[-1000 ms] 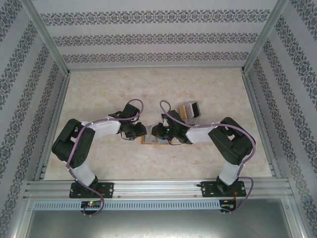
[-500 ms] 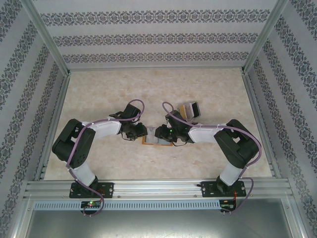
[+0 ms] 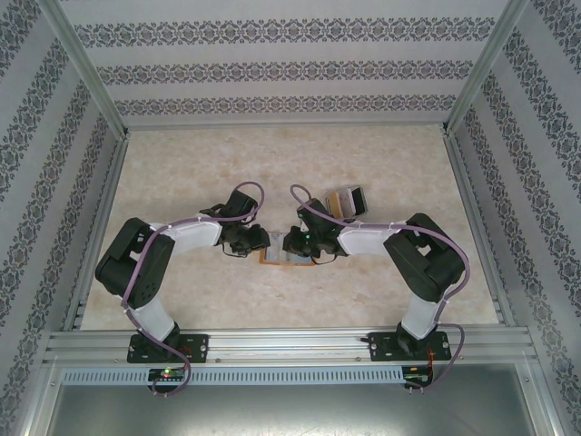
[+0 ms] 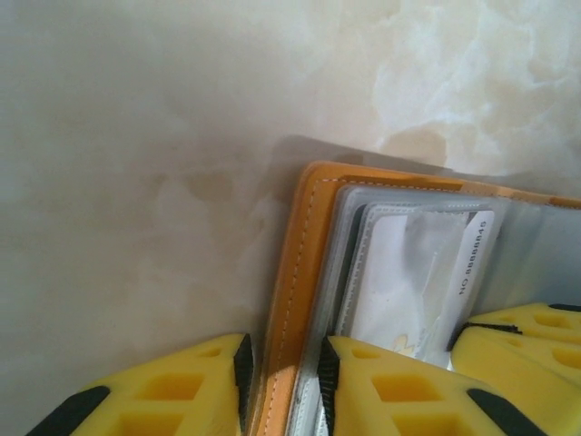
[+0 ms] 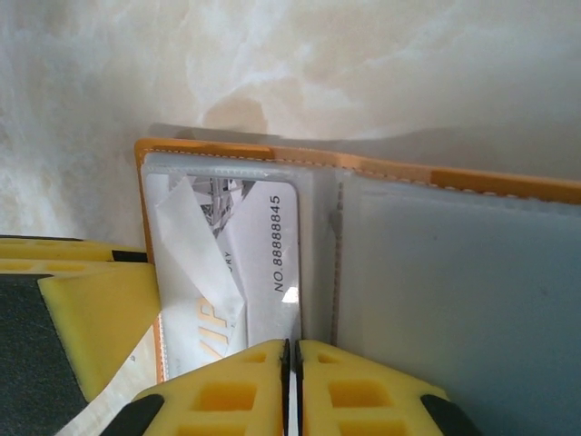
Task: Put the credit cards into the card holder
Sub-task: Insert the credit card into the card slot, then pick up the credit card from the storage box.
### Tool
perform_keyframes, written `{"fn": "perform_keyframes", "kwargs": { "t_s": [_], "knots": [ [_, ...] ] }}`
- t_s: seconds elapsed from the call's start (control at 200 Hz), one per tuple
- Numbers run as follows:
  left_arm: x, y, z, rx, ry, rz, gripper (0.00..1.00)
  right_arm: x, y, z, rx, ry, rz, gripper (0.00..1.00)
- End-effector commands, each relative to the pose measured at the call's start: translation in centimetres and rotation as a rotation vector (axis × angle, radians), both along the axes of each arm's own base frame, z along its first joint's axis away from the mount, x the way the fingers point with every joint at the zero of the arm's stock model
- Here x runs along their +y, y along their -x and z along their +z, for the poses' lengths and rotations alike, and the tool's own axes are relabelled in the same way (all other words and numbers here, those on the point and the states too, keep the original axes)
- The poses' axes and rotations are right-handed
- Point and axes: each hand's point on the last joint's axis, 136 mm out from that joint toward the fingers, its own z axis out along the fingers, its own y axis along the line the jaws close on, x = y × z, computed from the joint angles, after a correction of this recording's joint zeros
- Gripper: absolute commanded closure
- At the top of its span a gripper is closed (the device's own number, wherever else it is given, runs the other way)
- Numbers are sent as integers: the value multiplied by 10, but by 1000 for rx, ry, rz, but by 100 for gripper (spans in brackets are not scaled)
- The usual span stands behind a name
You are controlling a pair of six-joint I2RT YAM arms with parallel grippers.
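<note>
Judging by the open holder [image 4: 290, 272] on the counter [image 3: 182, 163], you have one card [image 5: 268, 241] nearly sleeved, left gripper [image 4: 283, 381] open astride the cover edge, right gripper [image 5: 292, 381] nearly shut at the card's end, with more apparently waiting in the box [image 3: 349, 201].

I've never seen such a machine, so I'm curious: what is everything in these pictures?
table: one, beige marbled, under everything.
card holder: one, orange-tan, clear-grey pockets, lying open at mid-table.
card: one, white with a printed number, in a holder pocket.
clear box: one, tan and dark pieces inside, beyond the holder, to the right.
left gripper: one, yellow fingers, open astride the holder's orange edge.
right gripper: one, yellow fingers, nearly shut, tips at the card's near edge.
</note>
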Motion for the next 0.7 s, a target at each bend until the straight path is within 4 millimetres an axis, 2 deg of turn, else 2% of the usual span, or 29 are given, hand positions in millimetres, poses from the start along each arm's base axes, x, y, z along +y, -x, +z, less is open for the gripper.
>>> {"fn": "perform_keyframes", "kwargs": {
  "t_s": [0.0, 0.115, 0.18, 0.225, 0.275, 0.355, 0.445, 0.64, 0.694],
  "knots": [
    [2, 4, 3, -3, -21, 5, 67, 12, 0, 15, -32, -32, 37, 83],
    [14, 1, 11, -32, -70, 38, 57, -11, -8, 36, -88, 18, 11, 77],
    [19, -2, 17, -55, -100, 53, 49, -34, -15, 52, -134, 74, -15, 72],
    [22, -5, 23, -74, -112, 62, 47, -54, -22, 65, -179, 144, -35, 70],
    [22, -8, 30, -96, -110, 61, 44, -76, -31, 78, -230, 228, -49, 63],
    [19, -15, 42, -132, -97, 58, 38, -110, -45, 94, -277, 374, -66, 62],
    [8, -24, 54, -165, -54, 36, 34, -139, -60, 99, -275, 517, -63, 62],
    [-27, -44, 77, -196, 83, -22, 31, -155, -86, 88, -233, 686, 2, 61],
    [-34, -48, 80, -197, 103, -34, 31, -154, -92, 83, -219, 711, 20, 61]
  ]
}}
